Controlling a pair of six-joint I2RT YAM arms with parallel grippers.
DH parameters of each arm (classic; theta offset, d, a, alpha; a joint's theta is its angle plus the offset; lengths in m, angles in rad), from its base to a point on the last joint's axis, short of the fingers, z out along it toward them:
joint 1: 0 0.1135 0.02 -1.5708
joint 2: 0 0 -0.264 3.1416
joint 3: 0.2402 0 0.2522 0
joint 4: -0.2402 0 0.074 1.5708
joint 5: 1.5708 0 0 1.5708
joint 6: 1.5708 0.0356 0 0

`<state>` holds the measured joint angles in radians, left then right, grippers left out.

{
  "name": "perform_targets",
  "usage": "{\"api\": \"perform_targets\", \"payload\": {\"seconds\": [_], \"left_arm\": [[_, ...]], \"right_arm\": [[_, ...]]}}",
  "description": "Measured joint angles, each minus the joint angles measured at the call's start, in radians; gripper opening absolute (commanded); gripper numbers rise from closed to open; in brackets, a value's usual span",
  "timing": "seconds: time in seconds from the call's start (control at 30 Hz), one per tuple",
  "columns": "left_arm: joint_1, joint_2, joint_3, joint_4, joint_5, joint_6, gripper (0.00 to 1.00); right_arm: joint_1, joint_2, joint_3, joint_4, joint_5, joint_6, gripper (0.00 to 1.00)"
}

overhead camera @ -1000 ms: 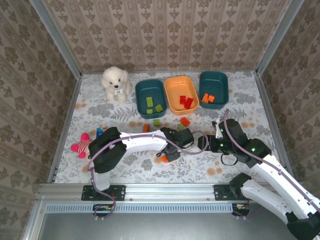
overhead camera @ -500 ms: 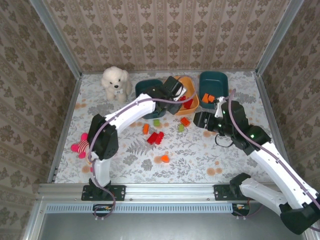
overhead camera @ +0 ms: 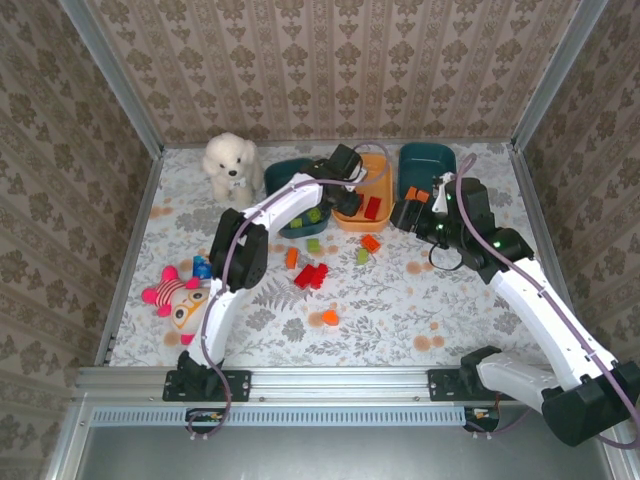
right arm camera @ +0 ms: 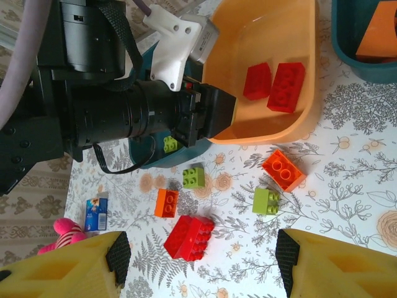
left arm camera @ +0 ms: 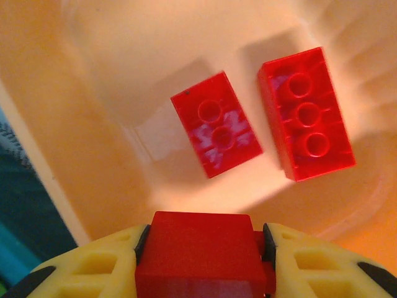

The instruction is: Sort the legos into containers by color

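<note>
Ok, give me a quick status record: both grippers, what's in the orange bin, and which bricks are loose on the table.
left gripper: shut on red brick, over orange bin
right gripper: open, empty, above the loose bricks
orange bin contents: two other red bricks, studs down, apart
loose on table: orange bricks, green bricks, red clump
right teal bin: orange brick inside
</note>
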<state>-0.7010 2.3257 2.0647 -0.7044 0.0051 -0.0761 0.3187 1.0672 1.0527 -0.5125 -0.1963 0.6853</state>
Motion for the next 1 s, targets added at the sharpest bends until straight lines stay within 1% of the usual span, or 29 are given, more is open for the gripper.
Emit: {"api": "perform_targets", "payload": {"seconds": [0.07,0.17,0.33,0.53,0.67,0.73,0.83,1.0], "left_arm": [[0.0,0.0,0.003,0.003,0.015,-0.007,0.47],[-0.004,0.001,0.004,0.001,0.032,-0.02,0.54],[-0.006,0.001,0.005,0.001,0.045,-0.034,0.6],[-0.005,0.001,0.032,-0.008,0.043,-0.049,0.64],[-0.004,-0.023,0.044,-0.011,0.029,-0.087,0.67],[0.001,-0.062,0.028,-0.007,0.025,-0.123,0.67],[0.022,-0.195,-0.075,0.028,0.025,-0.194,0.68],[0.106,-0.542,-0.402,0.13,0.019,-0.327,0.69]], "right_arm": [[-0.007,0.005,0.0,0.0,-0.009,0.0,0.66],[-0.017,0.02,0.0,0.0,-0.024,0.0,0.66],[-0.021,0.056,0.0,0.001,-0.042,0.0,0.66],[-0.021,0.083,0.0,0.002,-0.049,0.0,0.66],[-0.021,0.085,0.001,-0.001,-0.048,-0.008,0.65],[-0.017,0.091,0.013,-0.02,-0.047,-0.028,0.65],[0.019,0.125,0.062,-0.072,-0.022,-0.08,0.65],[0.177,0.236,0.145,-0.122,0.01,-0.16,0.64]]}}
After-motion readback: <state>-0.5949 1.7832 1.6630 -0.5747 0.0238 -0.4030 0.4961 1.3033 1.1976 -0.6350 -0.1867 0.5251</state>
